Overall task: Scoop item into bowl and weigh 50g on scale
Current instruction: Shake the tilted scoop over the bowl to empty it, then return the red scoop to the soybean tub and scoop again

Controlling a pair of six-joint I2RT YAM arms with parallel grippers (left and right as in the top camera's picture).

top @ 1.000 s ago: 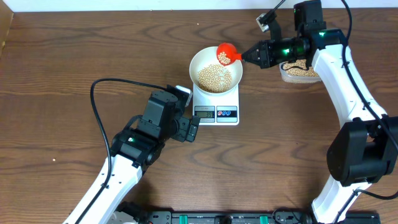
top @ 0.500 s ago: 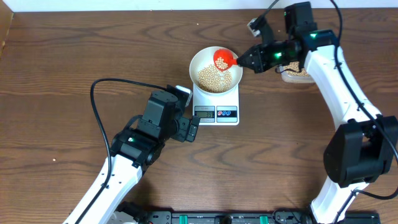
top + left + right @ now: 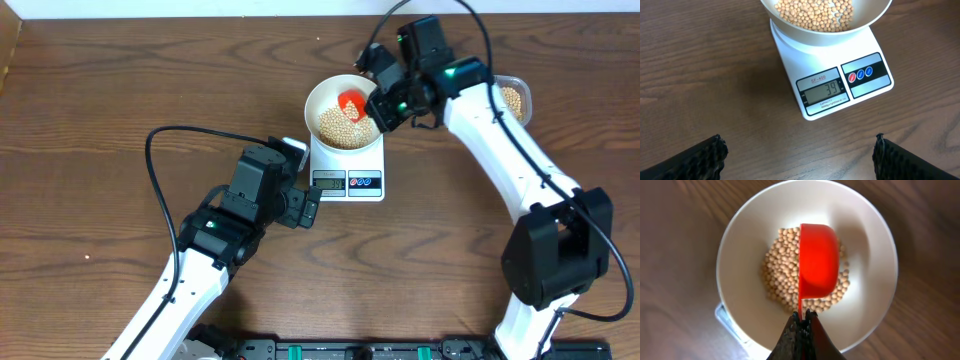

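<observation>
Since a second earlier, the red scoop (image 3: 817, 260) was carried from the rim of the bowl (image 3: 315, 100) to above the beans (image 3: 815, 12), its handle clamped in the right gripper (image 3: 802, 324). The beans were heaped in the bowl, which was seated on the scale (image 3: 840, 85), where 39 was displayed. The left gripper (image 3: 800, 155) was held wide apart and empty near the scale.

We see the right pincer (image 3: 803, 316) at the bottom edge, its two dark fingers pressed together on the thin handle of a red scoop (image 3: 817, 260). The scoop is over the middle of a white bowl (image 3: 740, 245), turned on its side, with its straight rim to the left. Below it, tan beans (image 3: 782, 272) lie heaped in the bowl. A white corner of the scale (image 3: 725, 317) shows at lower left, on the brown wooden bench (image 3: 675, 240).
</observation>
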